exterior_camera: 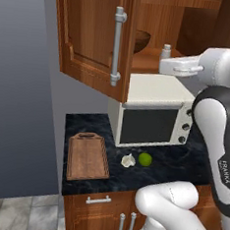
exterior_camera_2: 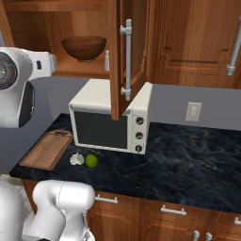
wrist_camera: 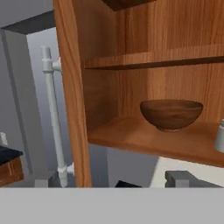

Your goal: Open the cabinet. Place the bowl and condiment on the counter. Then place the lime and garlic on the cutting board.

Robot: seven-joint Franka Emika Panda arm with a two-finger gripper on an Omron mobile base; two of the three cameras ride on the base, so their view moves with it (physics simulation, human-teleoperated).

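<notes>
The upper cabinet door stands swung open, its grey handle facing me. On the lower shelf sit a dark wooden bowl and, to its right, a small grey condiment bottle. The bowl and the bottle also show from the base. My gripper hovers open back from the shelf, about level with the bowl and bottle, with nothing between its fingers. On the counter, the garlic and the lime lie beside the wooden cutting board.
A white microwave stands on the dark counter directly under the open cabinet. The open door hangs out over it. A shut cabinet is to the right, a wall outlet below it, drawers under the counter.
</notes>
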